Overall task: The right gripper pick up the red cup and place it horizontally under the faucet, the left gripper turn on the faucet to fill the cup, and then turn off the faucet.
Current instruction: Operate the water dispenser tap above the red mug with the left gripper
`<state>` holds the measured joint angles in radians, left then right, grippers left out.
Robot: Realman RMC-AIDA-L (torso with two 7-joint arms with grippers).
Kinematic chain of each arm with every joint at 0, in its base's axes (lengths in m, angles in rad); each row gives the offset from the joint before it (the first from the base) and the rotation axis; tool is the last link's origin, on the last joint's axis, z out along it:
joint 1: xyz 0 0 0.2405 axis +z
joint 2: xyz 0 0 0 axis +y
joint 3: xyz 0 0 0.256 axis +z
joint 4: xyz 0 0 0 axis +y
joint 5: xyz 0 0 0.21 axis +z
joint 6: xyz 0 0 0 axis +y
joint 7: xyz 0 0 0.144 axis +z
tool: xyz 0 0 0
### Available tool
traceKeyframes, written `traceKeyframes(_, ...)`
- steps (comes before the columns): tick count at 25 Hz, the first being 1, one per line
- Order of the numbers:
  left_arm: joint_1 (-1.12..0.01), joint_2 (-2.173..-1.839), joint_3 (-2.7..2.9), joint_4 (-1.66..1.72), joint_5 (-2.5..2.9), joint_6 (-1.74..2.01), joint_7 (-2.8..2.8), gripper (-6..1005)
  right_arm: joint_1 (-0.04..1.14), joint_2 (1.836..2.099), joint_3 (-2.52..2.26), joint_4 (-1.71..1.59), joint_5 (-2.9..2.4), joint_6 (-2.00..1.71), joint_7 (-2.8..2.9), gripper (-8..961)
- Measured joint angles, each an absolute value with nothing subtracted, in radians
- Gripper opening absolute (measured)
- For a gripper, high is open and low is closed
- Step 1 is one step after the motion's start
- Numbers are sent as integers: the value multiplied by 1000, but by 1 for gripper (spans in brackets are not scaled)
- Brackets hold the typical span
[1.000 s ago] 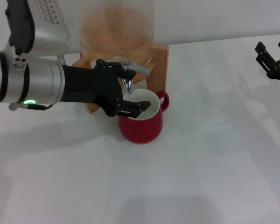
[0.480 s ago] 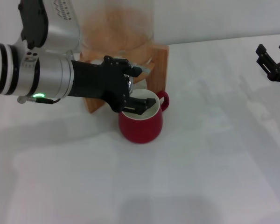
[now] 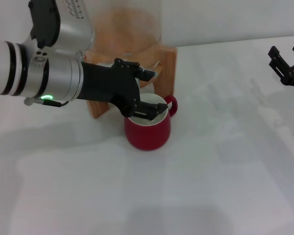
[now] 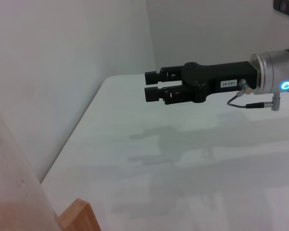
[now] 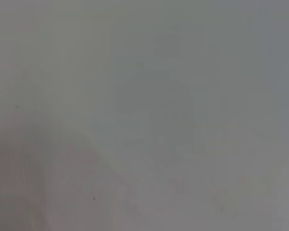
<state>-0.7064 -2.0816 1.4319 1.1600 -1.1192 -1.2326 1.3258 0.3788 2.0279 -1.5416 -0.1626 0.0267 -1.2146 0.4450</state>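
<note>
The red cup [image 3: 148,129] stands upright on the white table, its white inside facing up, in front of the glass dispenser [image 3: 122,29] on its wooden stand [image 3: 169,68]. My left gripper [image 3: 154,91] reaches in from the left. Its two black fingers are spread, one over the cup's rim and one higher up at the stand. They cover the faucet, which I cannot see. My right gripper [image 3: 285,50] is parked at the far right edge, open and empty. It also shows in the left wrist view [image 4: 151,87].
The white table [image 3: 220,171] stretches to the front and right of the cup. A corner of the wooden stand [image 4: 77,216] shows in the left wrist view. The right wrist view shows only a plain grey surface.
My left arm has pushed further right and a little up. Its fingers now cover the chrome spout that showed above the cup a second ago. Cup and right gripper have not moved.
</note>
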Motion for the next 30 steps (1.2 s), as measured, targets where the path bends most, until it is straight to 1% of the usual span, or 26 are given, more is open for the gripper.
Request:
traceKeyframes(5,-711,-2082,1430,1159,-1120,-1226,1335,817,379,2028,-1542,-163,27,-1215,444,682)
traceKeyframes(19,-767,-2082,1427,1098,-1118,-1214,1358,816,381,2028,-1542,-168,29,-1215,441,682)
traceKeyframes(30,-778,-2082,1431,1096,-1120,-1212,1362,816,385,2028,-1541,-169,32,-1211,440,682)
